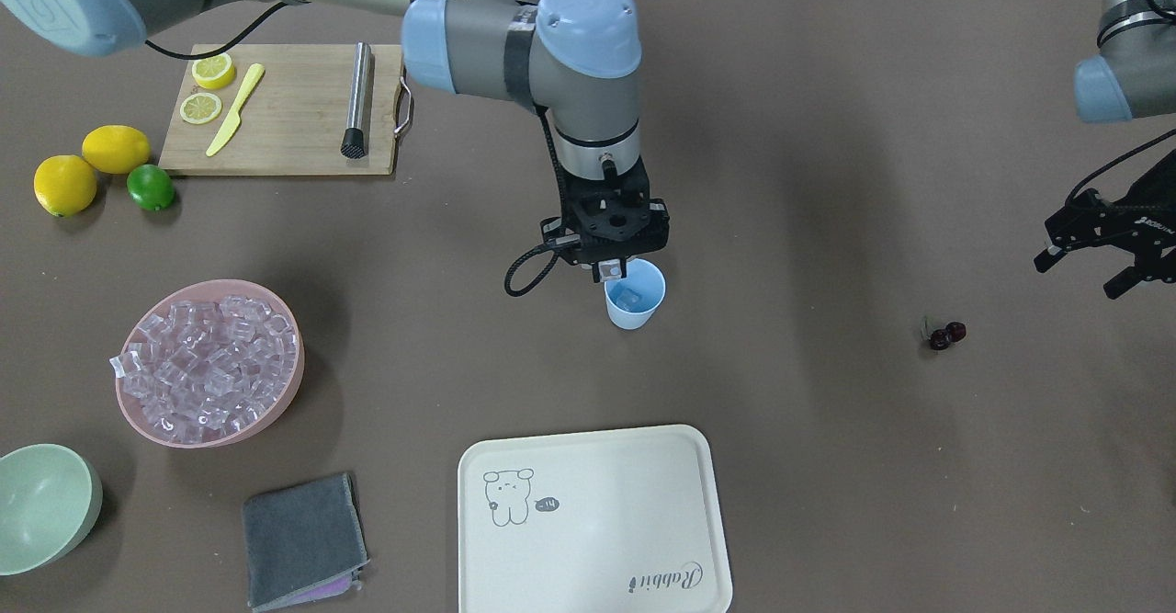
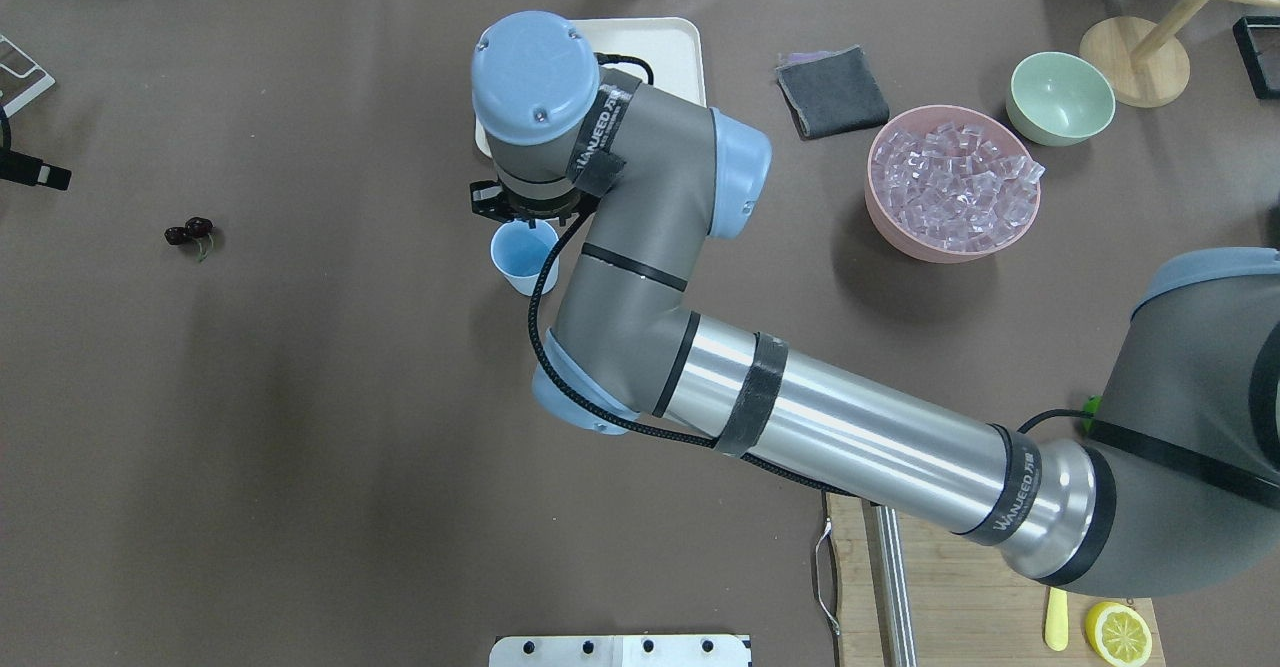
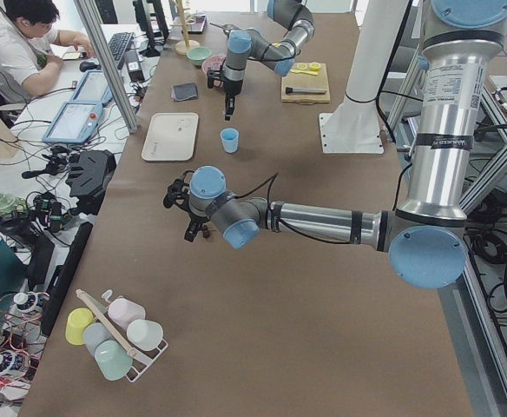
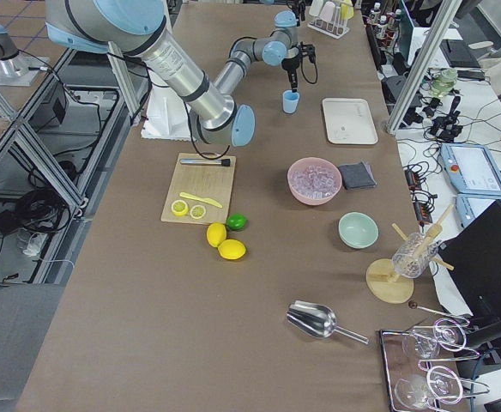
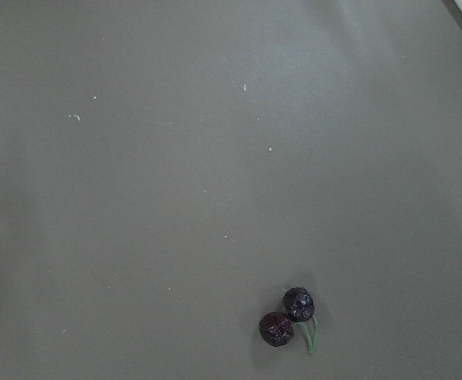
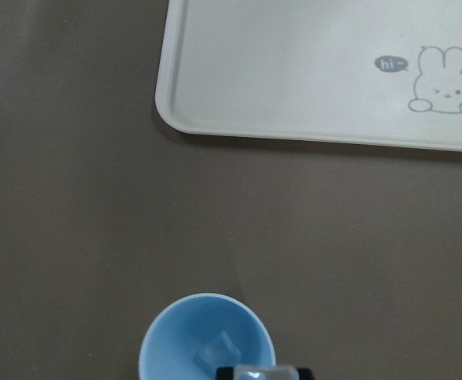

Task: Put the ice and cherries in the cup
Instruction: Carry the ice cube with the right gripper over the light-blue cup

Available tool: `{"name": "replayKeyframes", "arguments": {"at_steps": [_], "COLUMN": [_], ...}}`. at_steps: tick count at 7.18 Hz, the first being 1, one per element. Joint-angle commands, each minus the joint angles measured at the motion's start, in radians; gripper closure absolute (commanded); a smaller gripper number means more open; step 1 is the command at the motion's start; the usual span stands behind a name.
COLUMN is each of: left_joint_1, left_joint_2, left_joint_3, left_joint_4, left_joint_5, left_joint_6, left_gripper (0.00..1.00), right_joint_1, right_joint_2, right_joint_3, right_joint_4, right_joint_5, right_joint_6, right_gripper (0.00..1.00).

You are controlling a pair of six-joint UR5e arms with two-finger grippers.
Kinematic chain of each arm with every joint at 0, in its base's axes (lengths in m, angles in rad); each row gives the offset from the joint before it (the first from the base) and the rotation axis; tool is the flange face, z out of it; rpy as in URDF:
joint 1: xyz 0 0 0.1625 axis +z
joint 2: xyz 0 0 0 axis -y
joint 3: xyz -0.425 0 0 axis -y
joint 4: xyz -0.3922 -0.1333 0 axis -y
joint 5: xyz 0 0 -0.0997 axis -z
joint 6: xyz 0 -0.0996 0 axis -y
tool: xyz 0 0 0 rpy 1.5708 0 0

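Observation:
The light-blue cup [image 1: 636,308] stands upright mid-table, also in the overhead view [image 2: 520,255] and the right wrist view [image 6: 176,340]. One ice cube [image 6: 215,351] lies inside it. My right gripper [image 1: 611,273] hangs just over the cup's rim, shut on another clear ice cube [image 6: 255,370]. The cherries [image 1: 946,334] lie on the bare table far off to the side, also in the left wrist view [image 5: 288,317]. My left gripper [image 1: 1078,278] is open and empty, hovering near and above them.
A pink bowl [image 1: 292,385] heaped with ice cubes [image 1: 207,360] stands on the right arm's side. A cream tray [image 1: 597,521] lies just beyond the cup. A green bowl [image 1: 41,503], grey cloth [image 1: 303,539], cutting board [image 1: 294,117], lemons and lime [image 1: 150,187] are farther off.

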Motion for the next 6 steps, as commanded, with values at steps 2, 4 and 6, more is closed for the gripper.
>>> {"name": "replayKeyframes", "arguments": {"at_steps": [2, 4, 6], "left_joint_1": [0.000, 0.000, 0.000], "left_joint_2": [0.001, 0.001, 0.001], "left_joint_3": [0.001, 0.001, 0.001], "left_joint_4": [-0.005, -0.005, -0.005], "left_joint_5": [-0.001, -0.001, -0.001], "left_joint_6": [-0.001, -0.001, -0.001], "left_gripper": [0.02, 0.02, 0.02], "right_joint_1": [-0.033, -0.047, -0.067], "right_joint_2": [0.015, 0.013, 0.010], "right_joint_3": [-0.066, -0.070, -0.078], "right_joint_4": [0.062, 0.074, 0.096], "right_joint_5": [-0.062, -0.079, -0.114], "right_joint_6": [0.009, 0.012, 0.015], "right_gripper": [0.94, 0.56, 0.01]}}
